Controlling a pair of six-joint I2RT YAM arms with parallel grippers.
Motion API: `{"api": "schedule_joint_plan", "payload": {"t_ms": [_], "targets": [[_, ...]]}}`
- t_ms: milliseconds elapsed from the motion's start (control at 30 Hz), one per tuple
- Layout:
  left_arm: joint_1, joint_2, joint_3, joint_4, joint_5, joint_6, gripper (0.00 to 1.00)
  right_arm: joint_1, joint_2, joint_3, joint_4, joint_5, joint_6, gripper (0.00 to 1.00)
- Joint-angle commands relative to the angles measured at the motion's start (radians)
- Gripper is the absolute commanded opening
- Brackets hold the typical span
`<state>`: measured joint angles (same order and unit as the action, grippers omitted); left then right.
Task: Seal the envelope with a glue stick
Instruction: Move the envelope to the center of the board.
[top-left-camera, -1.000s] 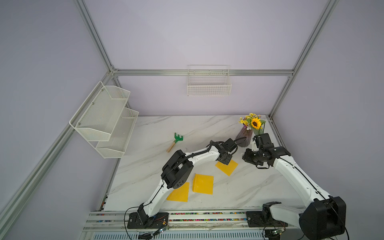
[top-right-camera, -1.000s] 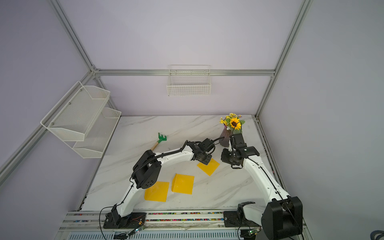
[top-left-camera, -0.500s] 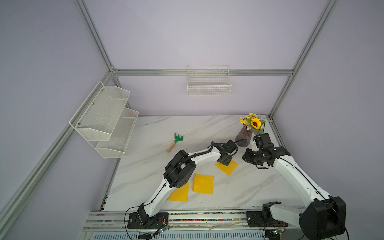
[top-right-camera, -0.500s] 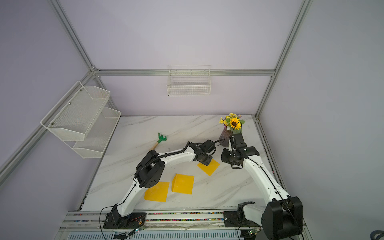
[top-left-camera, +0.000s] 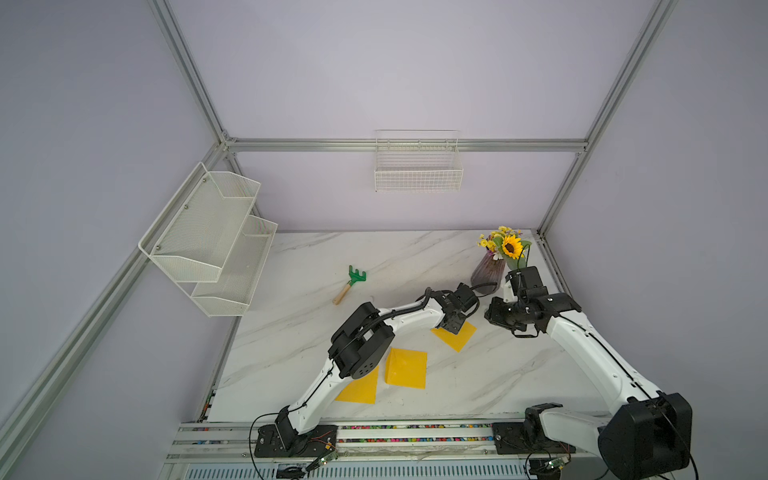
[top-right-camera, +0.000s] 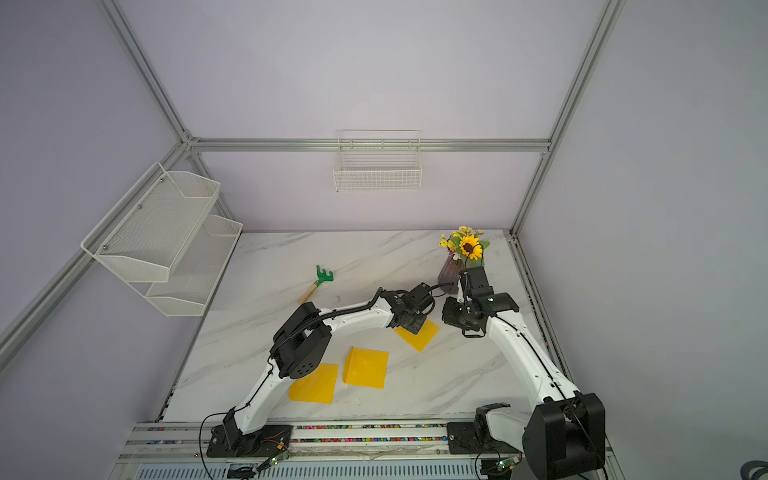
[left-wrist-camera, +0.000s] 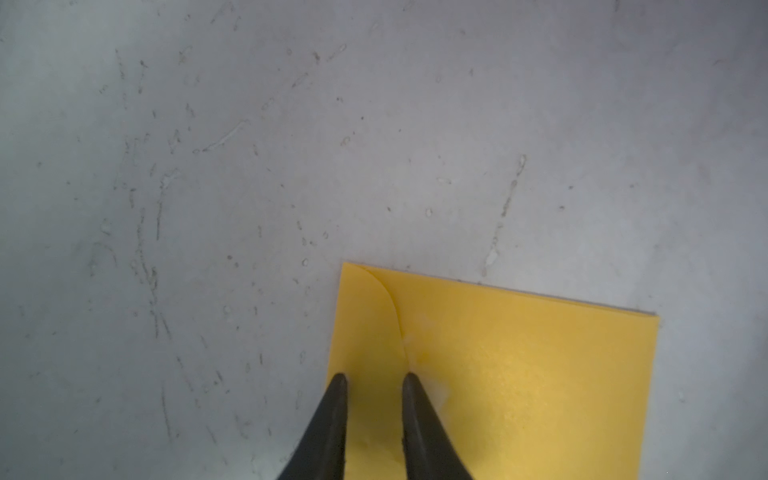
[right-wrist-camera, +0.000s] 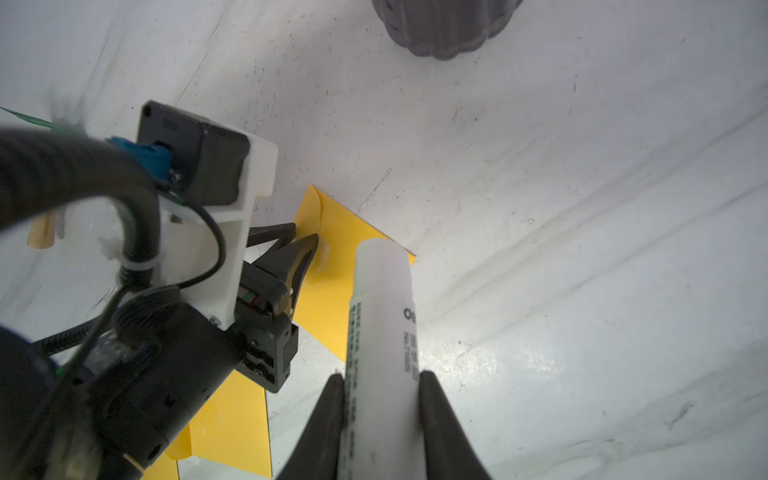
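- Envelope (left-wrist-camera: 519, 395) lies flat on the table (left-wrist-camera: 249, 166), near the vase (right-wrist-camera: 444, 25). Its rounded flap (left-wrist-camera: 365, 324) is folded down, and a pale, wet-looking smear (left-wrist-camera: 440, 392) shows beside the flap edge.
- Left gripper (left-wrist-camera: 374, 375) has its thin black jaws a little apart with nothing between them. Both ends rest on the envelope at the flap and seem to press it.
- Right gripper (right-wrist-camera: 382, 374) is clamped on the glue stick (right-wrist-camera: 382, 316). The stick hangs over the table just beside the envelope with its blunt white end toward the paper. I cannot tell if it touches.
- Step, in my judgement: the glue is already on and the flap is being pressed shut, so the task is near its end.
- The next move calls for even pressure along the whole flap edge, then a straight lift so that the paper does not come up.
- Materials:
  - The envelope is thin matte yellow paper with square corners.
  - The glue stick is a smooth white cylinder with a dark printed label.
  - The table is marble-patterned, with scuffs and dried specks.
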<state>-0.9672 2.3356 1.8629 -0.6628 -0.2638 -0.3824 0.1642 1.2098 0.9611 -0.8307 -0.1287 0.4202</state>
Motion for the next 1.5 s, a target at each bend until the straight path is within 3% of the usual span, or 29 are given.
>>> {"api": "schedule_joint_plan", "payload": {"t_ms": [0,300,633,800,1067,1267,1467], "targets": [[0.007,0.046,-0.037,-0.079,-0.038,0.010,0.26,0.006,-0.013,-0.002,0.007,0.002,-0.014,0.00],[0.122,0.078,-0.003,-0.038,0.024,0.025,0.25,0.007,-0.020,0.004,-0.007,0.007,-0.010,0.00],[0.332,0.088,0.028,-0.057,-0.056,0.045,0.27,0.007,-0.024,0.000,-0.007,0.009,-0.006,0.00],[0.423,0.058,0.059,-0.066,-0.021,0.037,0.30,0.007,-0.027,0.005,-0.015,0.003,-0.003,0.00],[0.430,-0.132,0.025,-0.040,0.037,0.047,0.39,0.007,-0.019,0.027,-0.030,0.006,-0.005,0.00],[0.429,-0.340,-0.131,-0.010,0.083,-0.009,0.41,0.006,-0.015,0.033,-0.024,-0.001,-0.008,0.00],[0.403,-0.565,-0.383,0.019,0.168,-0.040,0.41,0.008,-0.003,0.035,-0.004,-0.015,-0.013,0.00]]}}
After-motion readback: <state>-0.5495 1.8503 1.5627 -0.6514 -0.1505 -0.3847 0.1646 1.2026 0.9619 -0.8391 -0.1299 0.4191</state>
